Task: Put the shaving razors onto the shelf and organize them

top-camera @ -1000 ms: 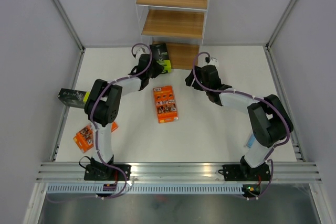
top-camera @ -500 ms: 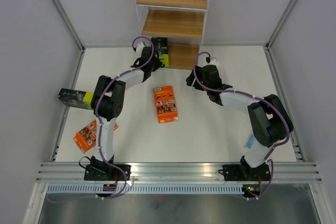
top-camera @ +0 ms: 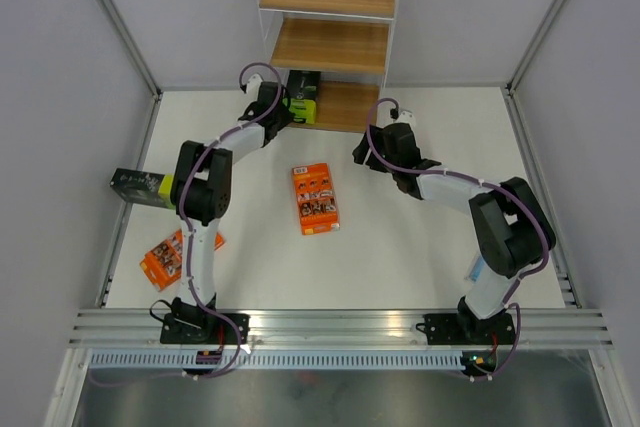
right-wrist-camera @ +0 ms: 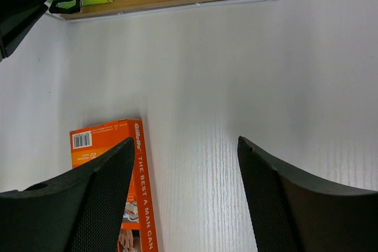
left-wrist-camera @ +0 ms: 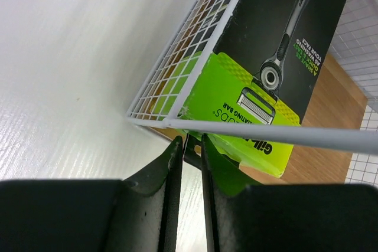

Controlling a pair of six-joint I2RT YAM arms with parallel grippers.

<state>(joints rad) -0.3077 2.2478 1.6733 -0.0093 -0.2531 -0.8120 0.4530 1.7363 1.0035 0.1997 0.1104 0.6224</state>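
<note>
- Top external: left gripper [top-camera: 283, 103] holds the green razor pack [top-camera: 303, 97] at the shelf's [top-camera: 345, 107] lowest board. The orange pack [top-camera: 315, 198] and others lie unplaced on the table [top-camera: 400, 247].
- Left wrist: jaws pinched on the pack's hang tab [left-wrist-camera: 192, 153]; not yet released.
- Right wrist: right gripper [right-wrist-camera: 184, 146] spread wide, empty, over bare table right of the orange pack.

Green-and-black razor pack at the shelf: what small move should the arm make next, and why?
Probably open the left jaws. They pinch the black hang tab of the green-and-black razor pack, which seems to rest on the bottom wooden board of the white-framed shelf.
</note>
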